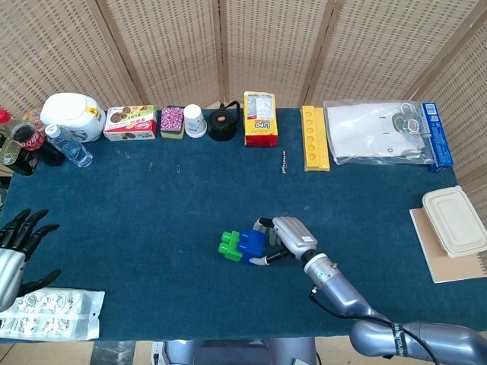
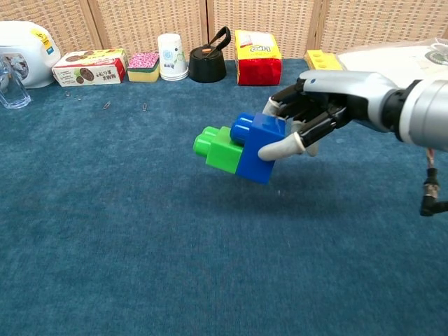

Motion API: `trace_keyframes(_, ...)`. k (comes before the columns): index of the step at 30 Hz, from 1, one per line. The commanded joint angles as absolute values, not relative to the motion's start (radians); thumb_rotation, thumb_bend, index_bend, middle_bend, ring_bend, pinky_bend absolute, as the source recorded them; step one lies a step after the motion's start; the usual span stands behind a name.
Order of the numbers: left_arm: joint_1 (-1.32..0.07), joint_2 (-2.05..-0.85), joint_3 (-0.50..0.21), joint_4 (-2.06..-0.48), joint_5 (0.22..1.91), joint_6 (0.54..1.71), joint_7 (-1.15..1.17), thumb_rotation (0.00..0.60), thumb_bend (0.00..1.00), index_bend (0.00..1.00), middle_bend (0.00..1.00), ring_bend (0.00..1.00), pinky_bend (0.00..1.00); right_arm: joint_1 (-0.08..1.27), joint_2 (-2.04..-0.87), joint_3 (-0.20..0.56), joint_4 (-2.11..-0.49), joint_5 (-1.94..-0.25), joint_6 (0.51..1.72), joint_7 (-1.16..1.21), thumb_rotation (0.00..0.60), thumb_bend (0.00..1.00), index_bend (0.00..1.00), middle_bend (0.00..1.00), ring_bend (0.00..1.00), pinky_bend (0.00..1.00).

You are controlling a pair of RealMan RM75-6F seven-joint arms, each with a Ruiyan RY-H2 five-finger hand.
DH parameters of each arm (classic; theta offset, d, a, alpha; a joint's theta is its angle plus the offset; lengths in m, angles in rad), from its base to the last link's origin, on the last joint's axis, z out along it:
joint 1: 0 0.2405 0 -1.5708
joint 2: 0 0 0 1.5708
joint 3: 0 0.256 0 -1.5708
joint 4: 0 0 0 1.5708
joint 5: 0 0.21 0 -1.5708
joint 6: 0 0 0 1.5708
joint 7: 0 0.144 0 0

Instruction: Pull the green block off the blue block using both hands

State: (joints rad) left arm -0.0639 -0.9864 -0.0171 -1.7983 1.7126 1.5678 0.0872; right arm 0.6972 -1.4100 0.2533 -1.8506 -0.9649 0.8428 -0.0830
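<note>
The blue block (image 2: 260, 145) and the green block (image 2: 218, 147) are still joined, and the pair hangs tilted above the blue cloth. My right hand (image 2: 315, 112) grips the blue block between thumb and fingers, with the green block (image 1: 230, 245) sticking out to the left of the blue block (image 1: 251, 243). In the head view the right hand (image 1: 289, 237) sits just right of the blocks. My left hand (image 1: 17, 242) shows at the far left edge of the table, fingers spread, holding nothing, far from the blocks.
Along the back edge stand a white jar (image 1: 73, 115), snack box (image 1: 130, 122), paper cup (image 1: 195, 120), black kettle (image 1: 224, 123), yellow packet (image 1: 260, 119) and yellow tray (image 1: 314, 138). A plastic bag (image 1: 49, 312) lies front left; a lidded container (image 1: 455, 220) sits right.
</note>
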Motion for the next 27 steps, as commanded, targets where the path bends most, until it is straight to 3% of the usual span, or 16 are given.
trace_keyframes(1,-0.096,-0.983,-0.021,-1.829,1.749,1.537,0.129,0.6,0.18,0.26,0.13,0.08,0.18,0.671,-1.353,0.269,-1.893,-0.992,0.796,0.01,0.443,0.22,0.57,0.57,0.59,0.57)
trace_keyframes(5,-0.169,-0.985,-0.039,-1.875,1.803,1.46,0.179,0.6,0.2,0.27,0.13,0.09,0.18,0.647,-1.303,0.288,-1.934,-1.023,0.756,0.134,0.443,0.22,0.58,0.58,0.6,0.57)
trace_keyframes(12,-0.313,-1.049,-0.089,-1.921,1.82,1.312,0.169,0.6,0.23,0.4,0.16,0.11,0.19,0.611,-1.237,0.313,-1.989,-1.109,0.691,0.326,0.441,0.22,0.58,0.58,0.6,0.57)
trace_keyframes(27,-0.588,-1.305,-0.206,-1.86,1.761,1.113,0.167,0.6,0.23,0.41,0.16,0.11,0.19,0.601,-1.181,0.318,-2.004,-1.209,0.676,0.515,0.438,0.22,0.58,0.58,0.6,0.57)
